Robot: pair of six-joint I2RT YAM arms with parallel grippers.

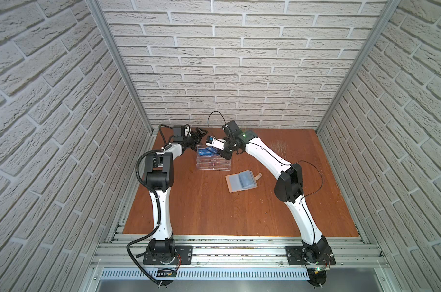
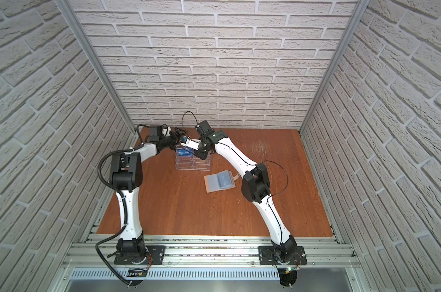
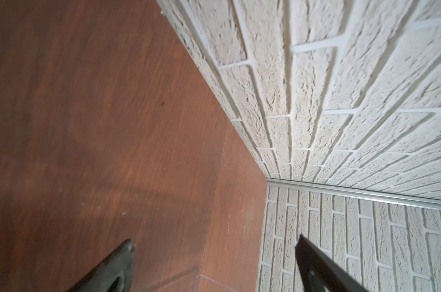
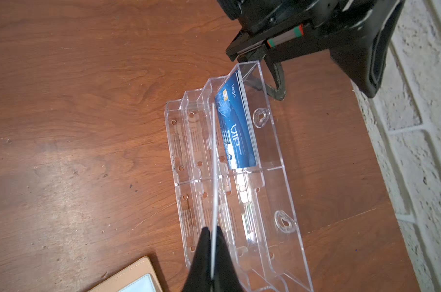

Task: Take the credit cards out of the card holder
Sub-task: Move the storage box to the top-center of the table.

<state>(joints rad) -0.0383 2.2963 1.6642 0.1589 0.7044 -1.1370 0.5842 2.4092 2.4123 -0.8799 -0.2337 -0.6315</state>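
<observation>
A thin card [image 4: 215, 177] is pinched edge-on between the right fingers [image 4: 206, 244], which are closed tight on its near end. The card is held out ahead of these fingers, above a clear plastic rack [image 4: 272, 192] that stands on the counter [image 1: 239, 215]. Its far end reaches the front of a stack of blue credit cards [image 4: 239, 131], which are stood in the rack's rearmost tier, in the half farther from the right fingers. Whether card and stack touch cannot be told.

The left fingers [image 1: 200, 133] are spread wide with nothing between them. They are seen just beyond the end of the rack where the stack is stood, near the brick wall [image 3: 340, 75].

The card holder [image 1: 242, 181] is laid open on the counter, nearer the arms' bases than the right fingers and apart from the rack. Its clear sleeves are turned up and its strap is stuck out at one side. Whether any cards are in the sleeves cannot be made out.
</observation>
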